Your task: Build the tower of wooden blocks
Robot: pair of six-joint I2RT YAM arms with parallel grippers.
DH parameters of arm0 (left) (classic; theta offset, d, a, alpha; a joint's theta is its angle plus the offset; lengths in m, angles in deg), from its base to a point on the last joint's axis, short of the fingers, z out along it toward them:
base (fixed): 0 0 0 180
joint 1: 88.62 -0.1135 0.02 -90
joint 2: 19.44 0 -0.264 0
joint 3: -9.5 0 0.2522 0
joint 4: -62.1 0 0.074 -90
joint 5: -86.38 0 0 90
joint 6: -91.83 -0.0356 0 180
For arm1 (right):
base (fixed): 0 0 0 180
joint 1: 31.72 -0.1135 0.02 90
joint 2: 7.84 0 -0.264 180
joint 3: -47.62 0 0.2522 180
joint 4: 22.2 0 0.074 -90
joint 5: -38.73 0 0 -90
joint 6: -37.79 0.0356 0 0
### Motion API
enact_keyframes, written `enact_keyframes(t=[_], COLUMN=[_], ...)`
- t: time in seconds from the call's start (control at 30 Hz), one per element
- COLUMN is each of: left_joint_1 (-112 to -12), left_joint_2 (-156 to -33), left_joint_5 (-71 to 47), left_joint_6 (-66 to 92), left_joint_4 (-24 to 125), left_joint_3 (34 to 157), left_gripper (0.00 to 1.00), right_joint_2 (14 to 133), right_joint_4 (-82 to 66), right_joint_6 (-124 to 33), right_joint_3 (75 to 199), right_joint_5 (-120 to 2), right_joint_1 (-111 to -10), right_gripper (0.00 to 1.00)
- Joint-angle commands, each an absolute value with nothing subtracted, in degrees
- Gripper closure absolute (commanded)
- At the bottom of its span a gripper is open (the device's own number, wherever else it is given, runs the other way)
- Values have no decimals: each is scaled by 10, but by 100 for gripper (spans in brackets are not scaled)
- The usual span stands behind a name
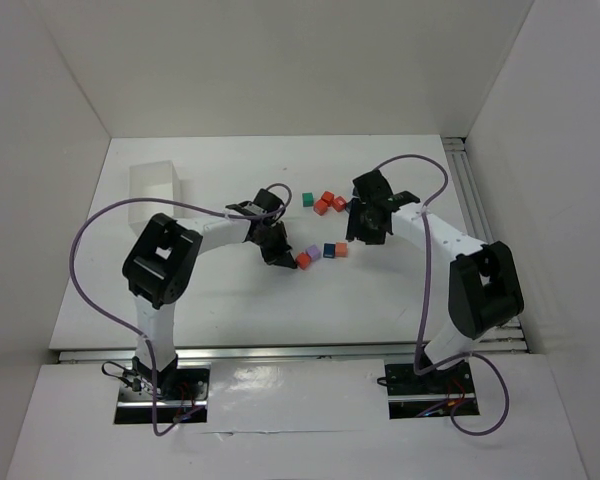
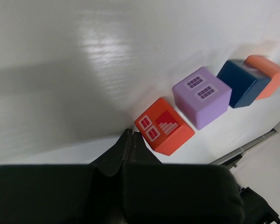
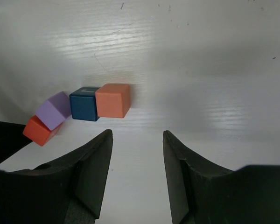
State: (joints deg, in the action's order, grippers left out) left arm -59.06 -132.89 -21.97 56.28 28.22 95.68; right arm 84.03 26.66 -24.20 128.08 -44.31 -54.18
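Note:
Four wood blocks lie in a loose row on the white table: red, purple, dark blue and orange. My left gripper is shut and empty, its tips right beside the red block; the purple, dark blue and orange blocks follow. My right gripper is open and empty, a short way from the orange block, with the dark blue, purple and red blocks beyond. No stacked tower shows.
A teal block and three red-orange blocks lie further back, between the two grippers. A white rectangular tray stands at the back left. White walls enclose the table; a metal rail runs along the right edge.

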Motion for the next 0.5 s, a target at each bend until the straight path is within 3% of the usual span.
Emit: enact_keyframes(t=[0.0, 0.47], left_joint_1=[-591, -591], left_joint_2=[-1346, -1357], left_joint_5=[-217, -206], left_joint_6=[571, 571], left_joint_4=[279, 267], left_joint_3=[977, 1007], left_gripper=[100, 100], right_joint_2=[863, 890], right_joint_4=[233, 187], right_joint_6=[-251, -217], right_joint_3=[1275, 1251], right_joint_5=[-475, -480], right_joint_1=[-533, -486], right_gripper=[45, 55])
